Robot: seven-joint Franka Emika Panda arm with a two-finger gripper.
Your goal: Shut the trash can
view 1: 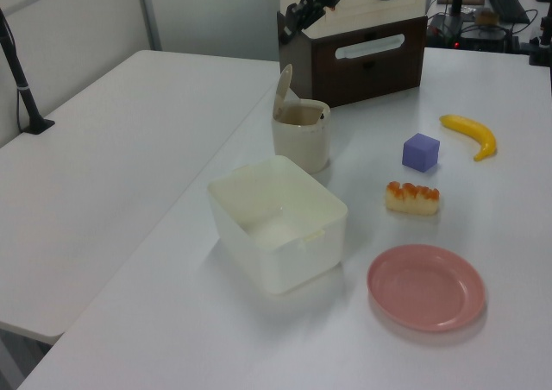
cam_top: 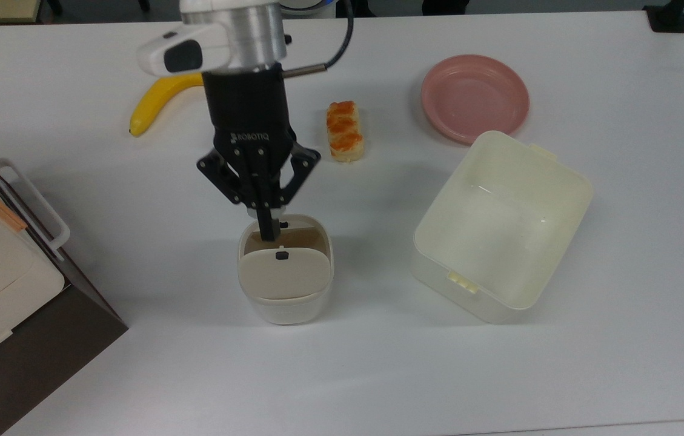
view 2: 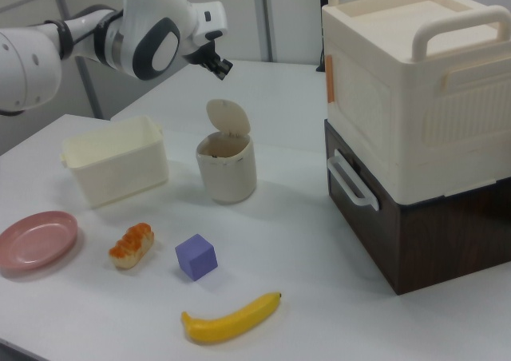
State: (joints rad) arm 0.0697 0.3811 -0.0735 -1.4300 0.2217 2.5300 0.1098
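**Bin lid up, pincer above it**

The trash can (cam_top: 285,275) sits mid-worktop (cam_top: 378,363), w/ the open cream tub (cam_top: 502,227) on the top view's right and the brown-and-cream cabinet (view 2: 415,129) well off on the top view's left. Its beige flap lid (view 2: 227,117) stands nearly upright on the hinge, mouth open; a small dark button shows on the lid.

The pincer (cam_top: 268,233) hangs over the bin's open mouth in the top view, fingers drawn together into one narrow tip, nothing held. In the right view it's clearly above the lid and apart from it, no contact.

Handling, my guess: thin moulded plastic, smooth, slightly glossy, rounded-square body w/ soft corners. Looks light and prob. empty, so it could slide or tip if shoved sideways. Lid looks stiff but free-swinging on the hinge. No need to grab anything; better to press w/ the closed tip on the upper edge or back face of the flap, pushing it forward and down toward the rim, force mostly downward so the bin stays put. Slick surface, so the tip may skate off if it lands too near the edge.

Around it: a banana (cam_top: 154,100), a purple cube (view 2: 196,256), a glazed bread roll (cam_top: 345,130), a pink plate (cam_top: 475,97).
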